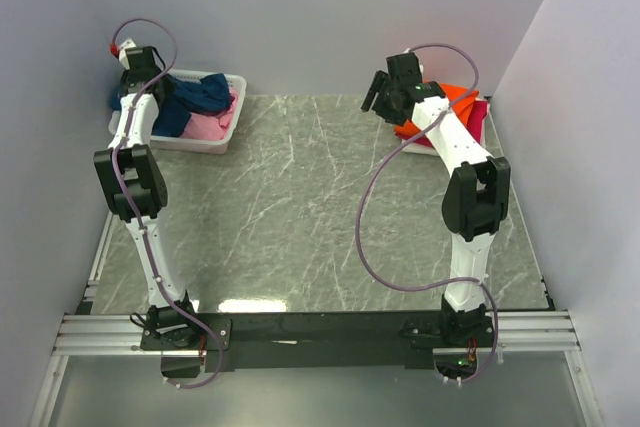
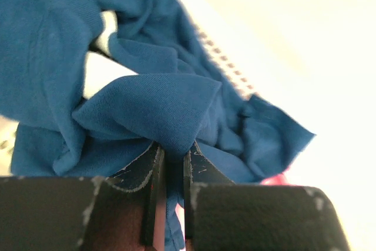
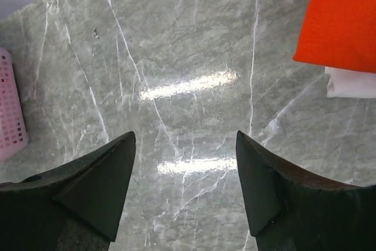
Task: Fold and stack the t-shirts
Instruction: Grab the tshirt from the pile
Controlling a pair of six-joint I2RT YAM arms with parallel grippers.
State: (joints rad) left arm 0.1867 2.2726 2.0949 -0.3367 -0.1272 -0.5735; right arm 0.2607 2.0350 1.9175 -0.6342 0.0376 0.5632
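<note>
The dark navy t-shirt (image 1: 190,99) lies crumpled in the white basket (image 1: 205,143) at the back left, over a pink t-shirt (image 1: 210,125). My left gripper (image 1: 140,69) is over the basket's left end; in the left wrist view it (image 2: 171,156) is shut on a fold of the navy t-shirt (image 2: 158,101). My right gripper (image 1: 378,97) is open and empty above the table, left of a folded stack with the orange t-shirt (image 1: 450,99) on top and magenta (image 1: 478,112) beneath. The right wrist view shows the orange t-shirt (image 3: 343,19) over a white one (image 3: 351,83).
The grey marble table (image 1: 300,217) spans the middle. The basket's pink-looking lattice edge (image 3: 12,110) shows at the left of the right wrist view. Walls close in on the left, back and right.
</note>
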